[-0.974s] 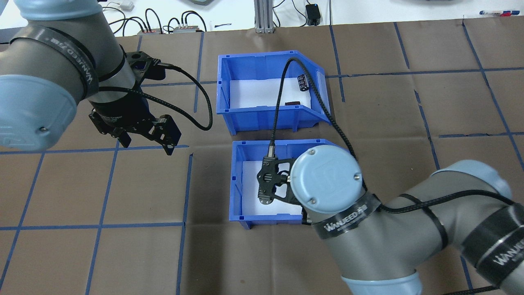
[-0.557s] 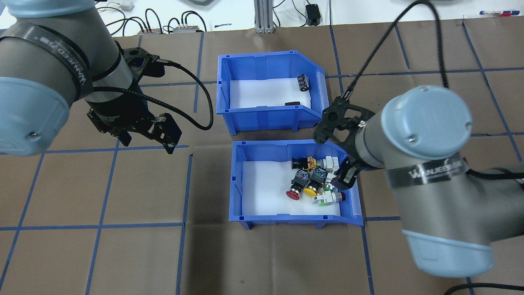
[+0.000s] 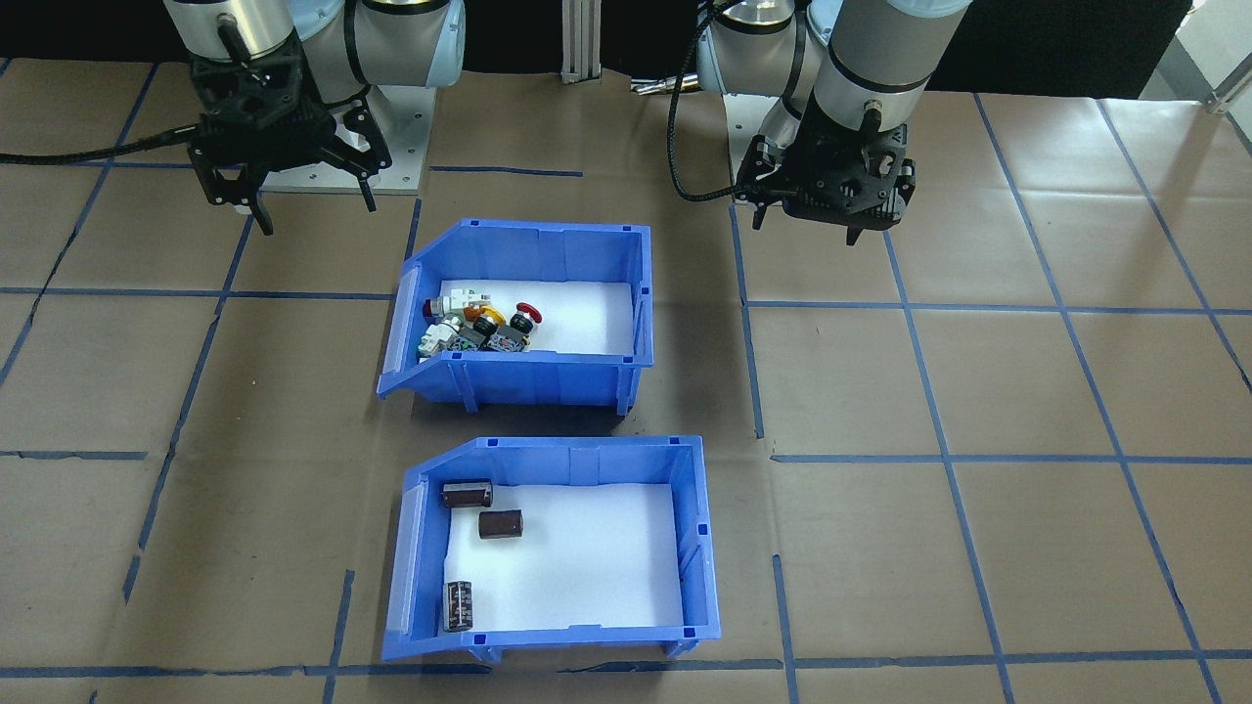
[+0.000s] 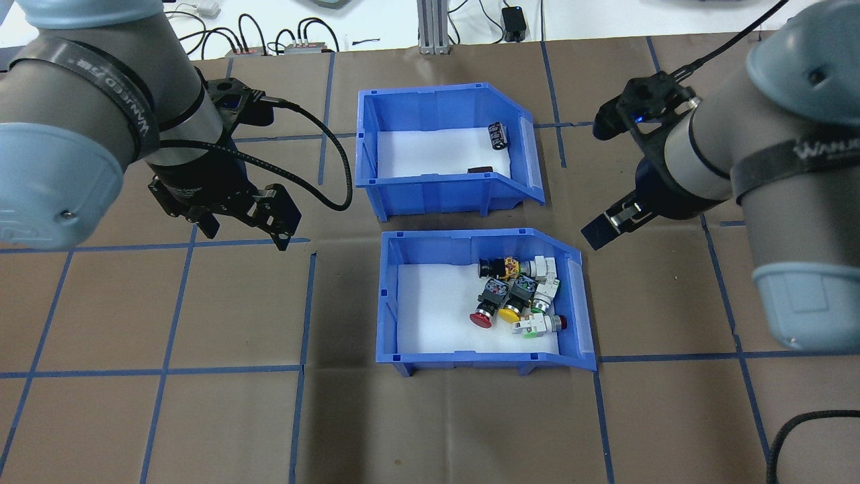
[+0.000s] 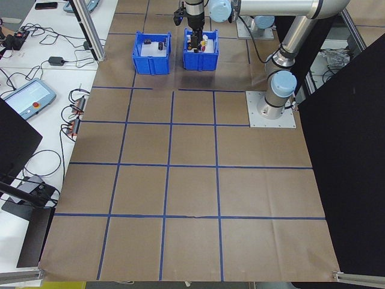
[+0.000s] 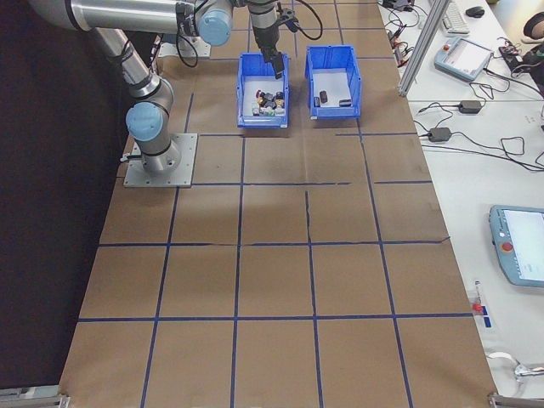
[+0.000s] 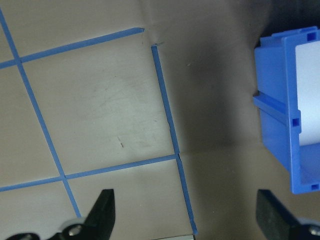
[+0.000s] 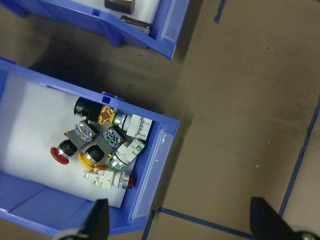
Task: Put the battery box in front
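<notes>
Battery box [image 4: 443, 151] sits upper centre, above switch bin [image 4: 480, 302]; left gripper [image 4: 242, 218] and right gripper [image 4: 608, 225] jaws spread, empty.

Battery box [image 8: 131, 26] cut off by top edge.

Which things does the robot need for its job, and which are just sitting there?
For the job:
battery box, holding three dark cells
left gripper, open, holding nothing
right gripper, open, holding nothing

Just sitting there:
switch bin with colourful push-button switches
table
cables at the back edge
</notes>
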You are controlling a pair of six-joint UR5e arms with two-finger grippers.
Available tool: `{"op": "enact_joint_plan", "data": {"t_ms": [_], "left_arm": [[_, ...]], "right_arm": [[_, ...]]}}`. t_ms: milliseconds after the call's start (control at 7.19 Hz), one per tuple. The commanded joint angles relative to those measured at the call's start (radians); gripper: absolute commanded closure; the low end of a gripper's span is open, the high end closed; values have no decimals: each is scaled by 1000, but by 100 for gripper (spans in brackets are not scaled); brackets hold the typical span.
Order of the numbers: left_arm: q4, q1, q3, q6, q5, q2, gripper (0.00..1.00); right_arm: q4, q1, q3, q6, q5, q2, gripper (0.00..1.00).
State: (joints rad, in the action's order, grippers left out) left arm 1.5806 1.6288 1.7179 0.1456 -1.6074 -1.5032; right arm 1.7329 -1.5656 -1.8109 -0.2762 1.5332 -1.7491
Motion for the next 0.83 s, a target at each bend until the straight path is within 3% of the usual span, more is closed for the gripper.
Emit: {"op": "enact_joint_plan", "data": {"t_ms": [0, 139, 278, 696], "left_arm": [[-30, -3, 0, -4, 3, -6, 0], [-31, -3, 0, -5, 6, -8, 0], [-28, -3, 0, 0, -3, -9, 0], [-31, -7, 26, 8, 4, -12, 0]], "right_arm": [[-113, 4, 173, 263, 52, 151, 0], [-113, 3, 203, 293, 83, 198, 0], [-121, 2, 190, 372, 77, 212, 0], [-101, 2, 98, 440, 58, 171, 0]]}}
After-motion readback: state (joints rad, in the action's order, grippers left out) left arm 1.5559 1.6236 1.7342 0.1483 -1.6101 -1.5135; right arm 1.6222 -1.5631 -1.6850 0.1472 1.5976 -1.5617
